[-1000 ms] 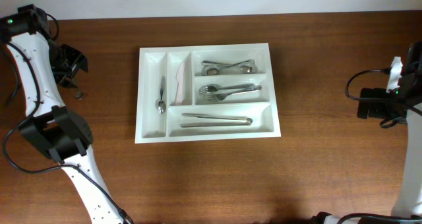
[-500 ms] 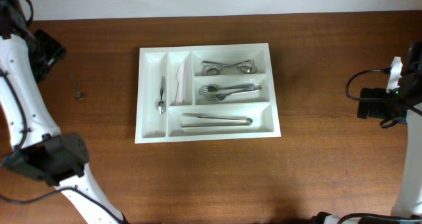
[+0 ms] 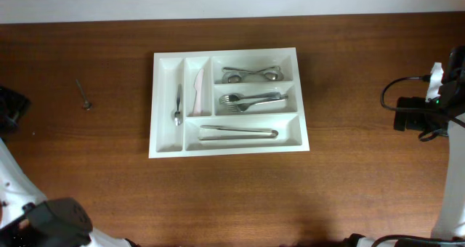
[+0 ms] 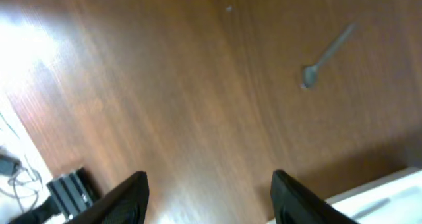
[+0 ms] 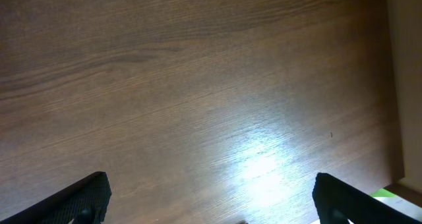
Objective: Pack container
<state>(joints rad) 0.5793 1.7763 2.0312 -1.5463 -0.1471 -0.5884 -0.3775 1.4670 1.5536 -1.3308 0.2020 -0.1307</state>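
The container (image 3: pixel 229 150) is a white cutlery tray lying in the middle of the table. It holds a small spoon (image 3: pixel 177 105), a white knife (image 3: pixel 197 89), spoons (image 3: pixel 252 74), forks (image 3: pixel 253 99) and long pieces (image 3: pixel 238 132). One small spoon (image 3: pixel 82 93) lies loose on the wood to its left; the left wrist view also shows this spoon (image 4: pixel 328 53) ahead. My left gripper (image 4: pixel 210 199) is open over bare wood with nothing between its fingers, and the container's corner (image 4: pixel 389 194) is at the lower right. My right gripper (image 5: pixel 211 201) is wide open above bare table.
My left arm (image 3: pixel 10 109) sits at the table's far left edge, and its base (image 3: pixel 51 221) is at the front left. My right arm (image 3: pixel 425 112) with its cables stands at the right edge. The table's right edge (image 5: pixel 394 85) shows in the right wrist view.
My left arm has swung from the back left corner down along the left edge, away from the loose spoon. The spoon, the container and the right arm have not moved.
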